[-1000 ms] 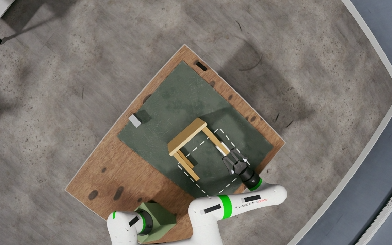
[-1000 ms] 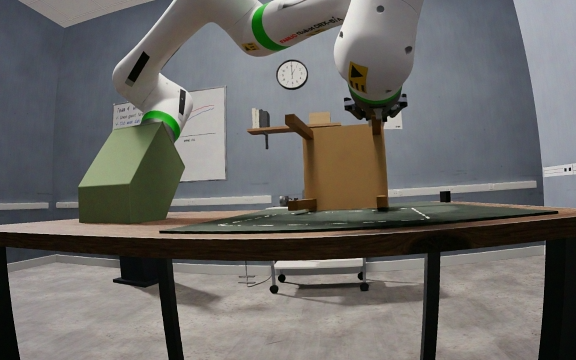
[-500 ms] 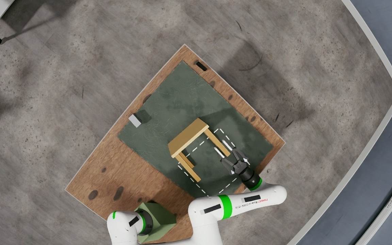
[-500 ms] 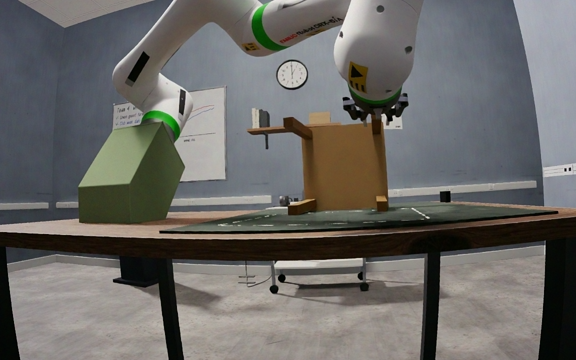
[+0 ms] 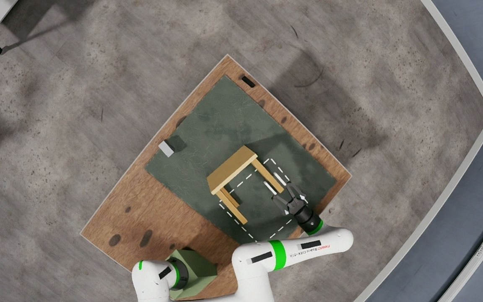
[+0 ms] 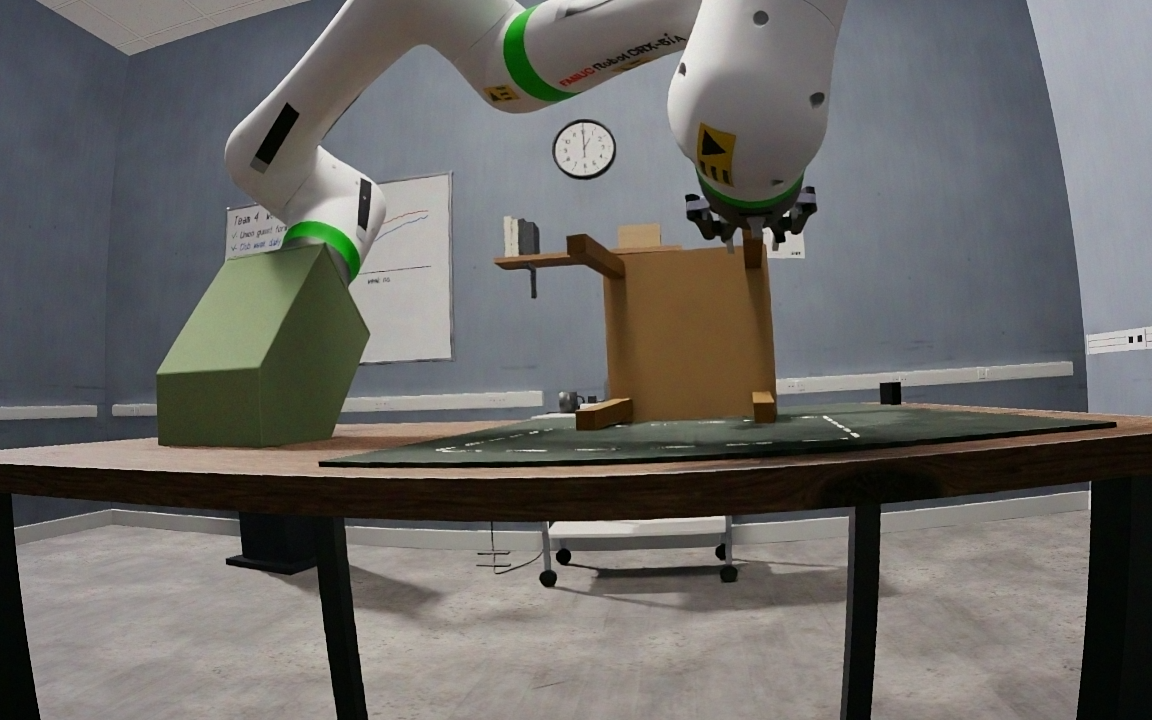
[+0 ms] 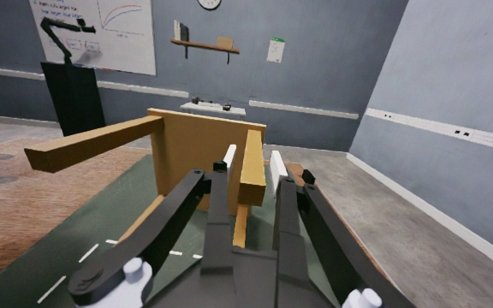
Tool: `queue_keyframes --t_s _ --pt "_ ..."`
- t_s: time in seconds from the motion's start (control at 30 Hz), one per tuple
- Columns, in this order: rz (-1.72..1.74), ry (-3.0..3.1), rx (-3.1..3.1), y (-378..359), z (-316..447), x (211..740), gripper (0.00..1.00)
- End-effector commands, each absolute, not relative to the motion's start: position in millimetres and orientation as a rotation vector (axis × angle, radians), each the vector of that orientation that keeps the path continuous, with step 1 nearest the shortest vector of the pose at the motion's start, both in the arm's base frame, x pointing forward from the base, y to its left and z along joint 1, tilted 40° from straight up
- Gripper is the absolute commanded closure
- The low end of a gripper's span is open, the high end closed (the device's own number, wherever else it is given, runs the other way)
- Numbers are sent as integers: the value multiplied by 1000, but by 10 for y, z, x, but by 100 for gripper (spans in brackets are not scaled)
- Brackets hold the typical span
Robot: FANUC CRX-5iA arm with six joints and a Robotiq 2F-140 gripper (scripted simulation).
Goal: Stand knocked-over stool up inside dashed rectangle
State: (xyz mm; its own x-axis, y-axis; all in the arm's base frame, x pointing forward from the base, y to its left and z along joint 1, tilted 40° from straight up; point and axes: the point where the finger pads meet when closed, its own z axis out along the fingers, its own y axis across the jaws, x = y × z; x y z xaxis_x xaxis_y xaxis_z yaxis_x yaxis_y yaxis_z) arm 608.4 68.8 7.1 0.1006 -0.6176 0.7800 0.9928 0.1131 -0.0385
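Note:
The wooden stool [image 5: 231, 169] [image 6: 687, 331] [image 7: 195, 150] lies on its side on the green mat [image 5: 213, 112], its seat upright and its four legs pointing toward the arm. Its lower legs rest on the mat and reach into the dashed rectangle [image 5: 229, 214] [image 7: 88, 252] [image 6: 840, 425]; the seat stands at the rectangle's far edge. My gripper [image 5: 275, 183] [image 6: 750, 234] [image 7: 252, 156] is open. Its white pads stand on either side of the upper right leg, each with a small gap to the wood.
The mat lies on a wooden table [image 5: 134, 210]. The arm's green base [image 5: 194, 262] [image 6: 249, 358] sits at the near table edge. A small grey block [image 5: 166, 148] lies at the mat's left edge, and a small black block [image 5: 248, 81] [image 6: 890, 392] at the far corner.

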Motion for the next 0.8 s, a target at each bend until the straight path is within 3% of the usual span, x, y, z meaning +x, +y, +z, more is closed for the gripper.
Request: queue_keyframes --t_s 0.0,0.77 --pt "-1336 -701 -677 681 79 6088 62" --pt "-1336 -701 -677 404 -142 6111 62"
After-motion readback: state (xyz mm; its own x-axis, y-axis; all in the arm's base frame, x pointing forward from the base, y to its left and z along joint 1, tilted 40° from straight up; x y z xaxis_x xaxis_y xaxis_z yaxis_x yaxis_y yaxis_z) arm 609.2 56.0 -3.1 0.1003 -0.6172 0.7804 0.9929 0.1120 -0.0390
